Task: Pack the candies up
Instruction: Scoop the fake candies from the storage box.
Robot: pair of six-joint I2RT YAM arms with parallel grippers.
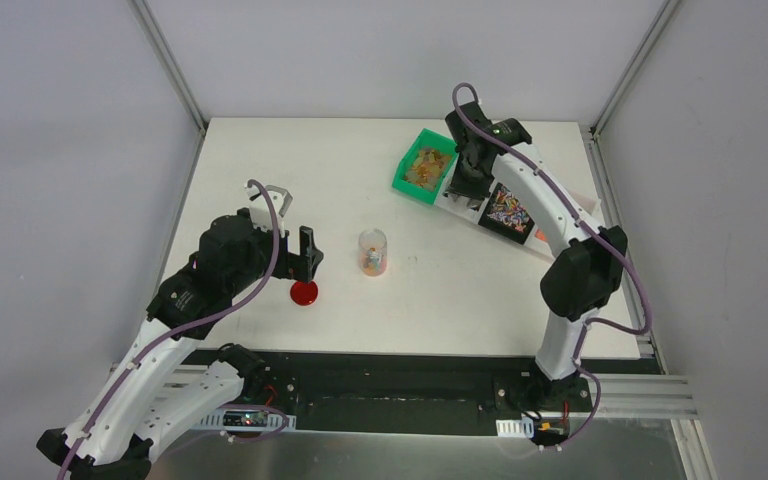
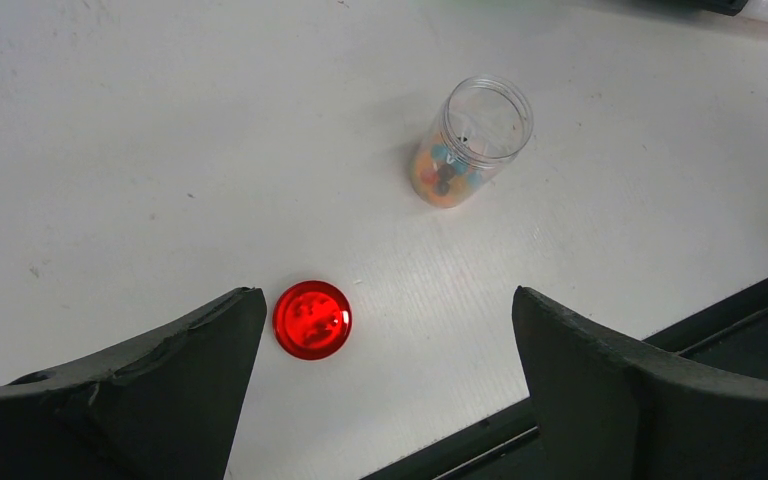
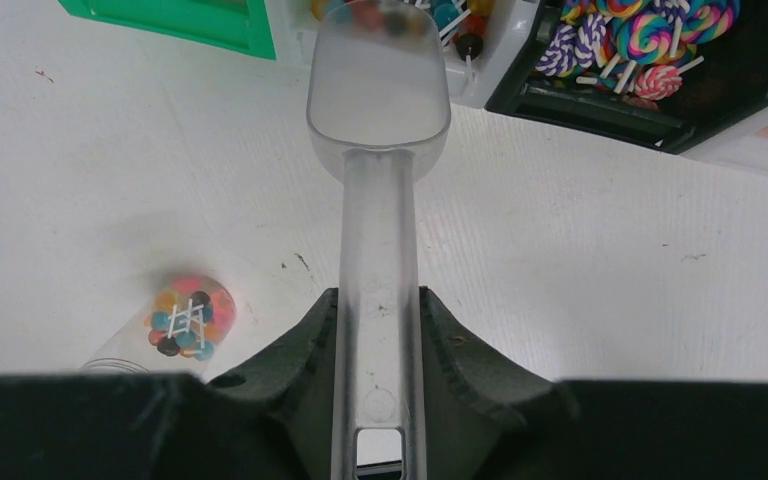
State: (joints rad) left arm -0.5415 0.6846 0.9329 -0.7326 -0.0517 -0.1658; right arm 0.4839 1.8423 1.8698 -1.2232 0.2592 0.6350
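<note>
Candies (image 1: 427, 167) in orange and amber fill a green bin (image 1: 401, 180) at the back. More small coloured candies (image 3: 188, 318) lie in the bottom of an open clear jar (image 1: 372, 252) at mid-table. My right gripper (image 3: 378, 300) is shut on the handle of a clear plastic scoop (image 3: 378, 100). The scoop's bowl looks empty and reaches the near edge of a white bin of sweets (image 3: 460, 30). My left gripper (image 2: 385, 295) hangs open above the table, with a flat red lid (image 2: 312, 319) just inside its left finger. The jar (image 2: 470, 155) stands further ahead of it.
A black tray of swirled lollipops (image 3: 640, 40) sits to the right of the white bin, under my right arm (image 1: 550, 215). The green bin (image 3: 190, 20) is to the left of the scoop. The table's near edge (image 2: 660, 330) runs close behind my left gripper.
</note>
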